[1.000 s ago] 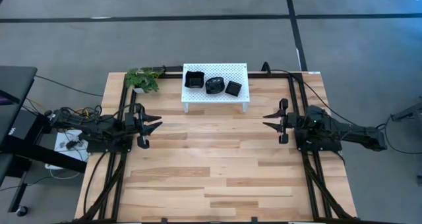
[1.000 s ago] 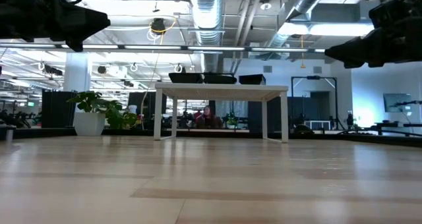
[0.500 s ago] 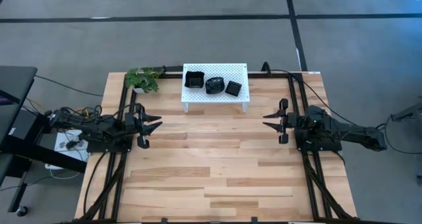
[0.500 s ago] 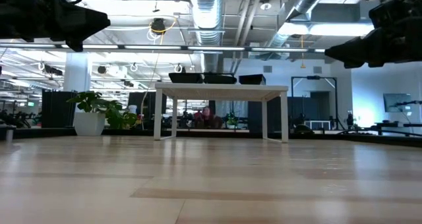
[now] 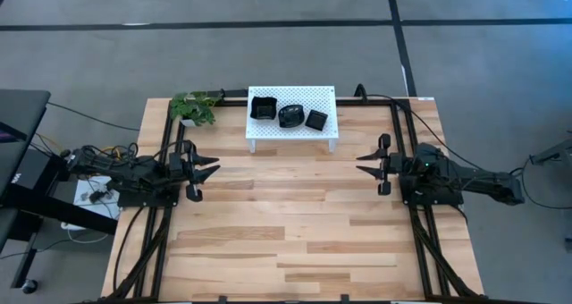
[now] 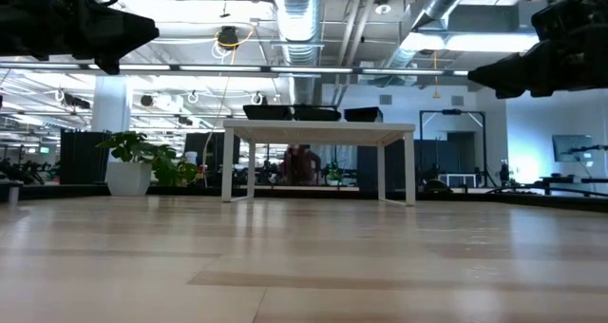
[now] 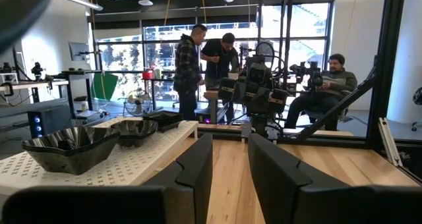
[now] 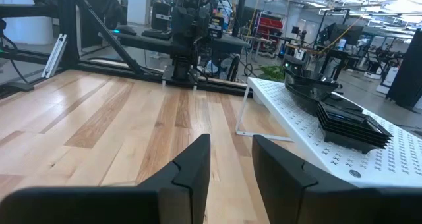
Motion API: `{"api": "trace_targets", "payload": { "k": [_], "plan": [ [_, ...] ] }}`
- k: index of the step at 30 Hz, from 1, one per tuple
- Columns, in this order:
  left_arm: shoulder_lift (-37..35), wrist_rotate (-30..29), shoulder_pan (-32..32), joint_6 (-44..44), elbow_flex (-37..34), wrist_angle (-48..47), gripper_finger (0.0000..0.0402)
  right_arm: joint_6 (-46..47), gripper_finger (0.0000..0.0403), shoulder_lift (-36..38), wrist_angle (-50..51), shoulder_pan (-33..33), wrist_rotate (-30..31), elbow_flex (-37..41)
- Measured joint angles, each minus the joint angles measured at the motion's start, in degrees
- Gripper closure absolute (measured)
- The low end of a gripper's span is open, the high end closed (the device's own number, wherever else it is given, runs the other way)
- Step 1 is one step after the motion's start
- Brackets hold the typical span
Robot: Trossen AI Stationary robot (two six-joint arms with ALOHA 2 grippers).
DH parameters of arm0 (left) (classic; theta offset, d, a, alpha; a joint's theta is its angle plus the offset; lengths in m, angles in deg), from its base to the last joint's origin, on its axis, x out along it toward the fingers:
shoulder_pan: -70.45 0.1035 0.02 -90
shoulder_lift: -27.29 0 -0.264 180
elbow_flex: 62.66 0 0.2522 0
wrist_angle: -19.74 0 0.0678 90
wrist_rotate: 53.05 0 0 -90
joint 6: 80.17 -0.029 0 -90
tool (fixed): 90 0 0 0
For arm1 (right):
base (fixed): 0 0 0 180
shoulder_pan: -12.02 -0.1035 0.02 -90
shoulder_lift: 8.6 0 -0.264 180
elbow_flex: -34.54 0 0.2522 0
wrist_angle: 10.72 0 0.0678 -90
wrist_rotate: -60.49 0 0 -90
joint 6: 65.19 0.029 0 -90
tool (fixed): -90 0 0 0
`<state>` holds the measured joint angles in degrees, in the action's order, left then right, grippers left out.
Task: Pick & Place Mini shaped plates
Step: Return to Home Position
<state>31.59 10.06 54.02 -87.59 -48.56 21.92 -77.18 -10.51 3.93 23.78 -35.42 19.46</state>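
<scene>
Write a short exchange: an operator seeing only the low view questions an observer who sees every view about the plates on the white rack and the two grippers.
Operator: How many piles sit on the white rack?
Observer: Three piles of mini shaped plates, side by side in a row.
Operator: Which way do the left gripper and right gripper point?
Observer: At each other, across the table.

Three piles of black plates (image 5: 290, 115) sit on a white rack (image 5: 308, 97) at the counter's (image 5: 286, 215) upper centre. The left gripper (image 5: 213, 167) and right gripper (image 5: 361, 164) flank mid-frame, fingers (image 5: 206, 160) apart.
</scene>
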Motion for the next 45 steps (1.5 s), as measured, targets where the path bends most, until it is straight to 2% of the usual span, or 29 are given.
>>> {"api": "trace_targets", "payload": {
  "k": [45],
  "plan": [
    [0.0,-0.01,0.01,0.0,0.0,0.0,0.0302,0.0,0.0295,0.0,0.0,-0.02,0.0,0.0]
  ]
}}
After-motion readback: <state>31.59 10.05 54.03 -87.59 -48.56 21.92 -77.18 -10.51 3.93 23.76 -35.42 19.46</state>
